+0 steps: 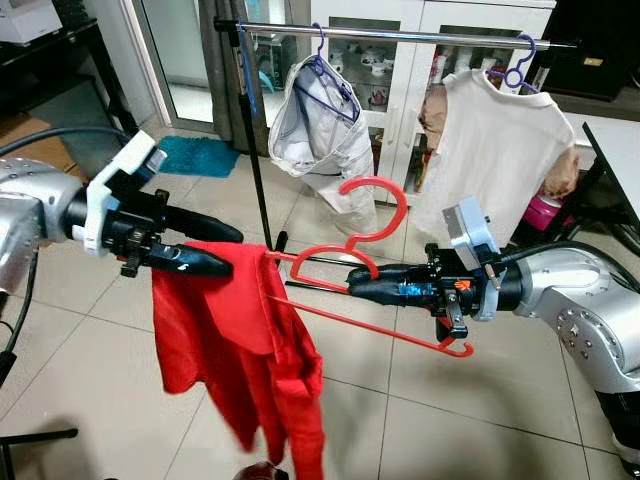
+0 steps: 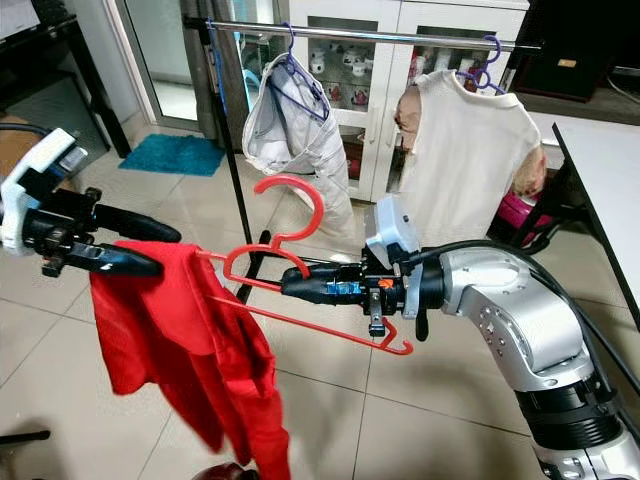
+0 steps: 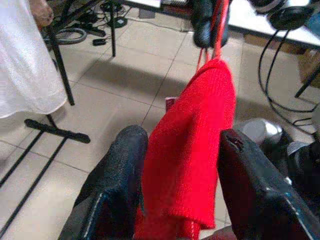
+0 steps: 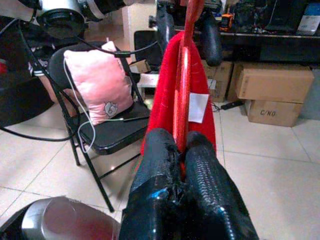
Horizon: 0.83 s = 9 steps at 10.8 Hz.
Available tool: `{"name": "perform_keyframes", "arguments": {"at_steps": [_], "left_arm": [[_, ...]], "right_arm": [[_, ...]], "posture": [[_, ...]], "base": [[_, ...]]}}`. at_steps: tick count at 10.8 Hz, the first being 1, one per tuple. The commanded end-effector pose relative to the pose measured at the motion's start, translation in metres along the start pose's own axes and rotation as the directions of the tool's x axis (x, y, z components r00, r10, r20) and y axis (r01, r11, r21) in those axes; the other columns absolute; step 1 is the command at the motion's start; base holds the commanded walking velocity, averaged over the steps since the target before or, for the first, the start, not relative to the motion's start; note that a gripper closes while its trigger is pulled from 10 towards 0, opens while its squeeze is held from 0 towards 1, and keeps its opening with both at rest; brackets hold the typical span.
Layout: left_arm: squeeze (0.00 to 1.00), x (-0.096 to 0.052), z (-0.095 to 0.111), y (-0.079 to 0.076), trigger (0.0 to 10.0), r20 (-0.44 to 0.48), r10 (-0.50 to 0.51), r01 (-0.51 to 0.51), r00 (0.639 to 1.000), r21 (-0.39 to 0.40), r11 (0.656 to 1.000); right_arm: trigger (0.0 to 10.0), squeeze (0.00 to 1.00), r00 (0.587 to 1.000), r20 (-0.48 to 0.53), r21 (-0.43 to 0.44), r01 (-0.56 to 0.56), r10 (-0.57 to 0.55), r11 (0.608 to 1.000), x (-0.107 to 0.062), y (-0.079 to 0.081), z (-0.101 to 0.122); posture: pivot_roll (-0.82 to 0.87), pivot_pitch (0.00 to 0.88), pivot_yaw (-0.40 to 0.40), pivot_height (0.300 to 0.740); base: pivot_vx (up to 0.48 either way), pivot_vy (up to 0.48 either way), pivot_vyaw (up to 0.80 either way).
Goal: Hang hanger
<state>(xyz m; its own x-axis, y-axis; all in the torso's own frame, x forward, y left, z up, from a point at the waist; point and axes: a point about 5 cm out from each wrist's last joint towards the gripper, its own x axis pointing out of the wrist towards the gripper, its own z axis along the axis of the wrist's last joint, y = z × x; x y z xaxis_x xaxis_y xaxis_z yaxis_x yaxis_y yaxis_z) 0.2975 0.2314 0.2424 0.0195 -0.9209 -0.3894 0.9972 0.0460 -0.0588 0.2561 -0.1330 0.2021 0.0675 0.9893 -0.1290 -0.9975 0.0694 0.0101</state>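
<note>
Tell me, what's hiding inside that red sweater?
One end of the red hanger goes into the red sweater. The right claw holds the hanger; the left claw straddles the sweater. Knit covers the rest.

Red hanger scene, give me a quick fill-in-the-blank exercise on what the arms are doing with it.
1. The right gripper is shut on the ____ hanger.
2. The garment draped on that hanger is ____ in colour.
3. The left gripper has its fingers ____ around the garment's shoulder.
4. On the rail behind hangs a ____ shirt.

Missing words: red; red; open; white
</note>
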Motion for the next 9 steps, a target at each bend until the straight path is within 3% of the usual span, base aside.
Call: {"name": "perform_keyframes", "arguments": {"at_steps": [1, 9], "left_arm": [[0.0, 0.0, 0.001, 0.003, 0.0, -0.027, 0.01, -0.009, 1.0, 0.029, 1.0], [0.0, 0.017, -0.01, 0.004, 0.0, -0.068, -0.073, 0.073, 0.995, -0.003, 0.997]], "right_arm": [[10.0, 0.0, 0.999, 0.021, -0.064, -0.032, 0.034, 0.997, 0.003, 0.005, 0.01], [10.0, 0.0, 0.999, 0.015, -0.081, -0.049, 0.05, 0.995, 0.006, 0.003, 0.014]], "posture": [[-0.09, 0.0, 0.072, 0.74], [-0.1, 0.0, 0.07, 0.74]], "base": [[0.0, 0.0, 0.0], [0.0, 0.0, 0.0]]}}
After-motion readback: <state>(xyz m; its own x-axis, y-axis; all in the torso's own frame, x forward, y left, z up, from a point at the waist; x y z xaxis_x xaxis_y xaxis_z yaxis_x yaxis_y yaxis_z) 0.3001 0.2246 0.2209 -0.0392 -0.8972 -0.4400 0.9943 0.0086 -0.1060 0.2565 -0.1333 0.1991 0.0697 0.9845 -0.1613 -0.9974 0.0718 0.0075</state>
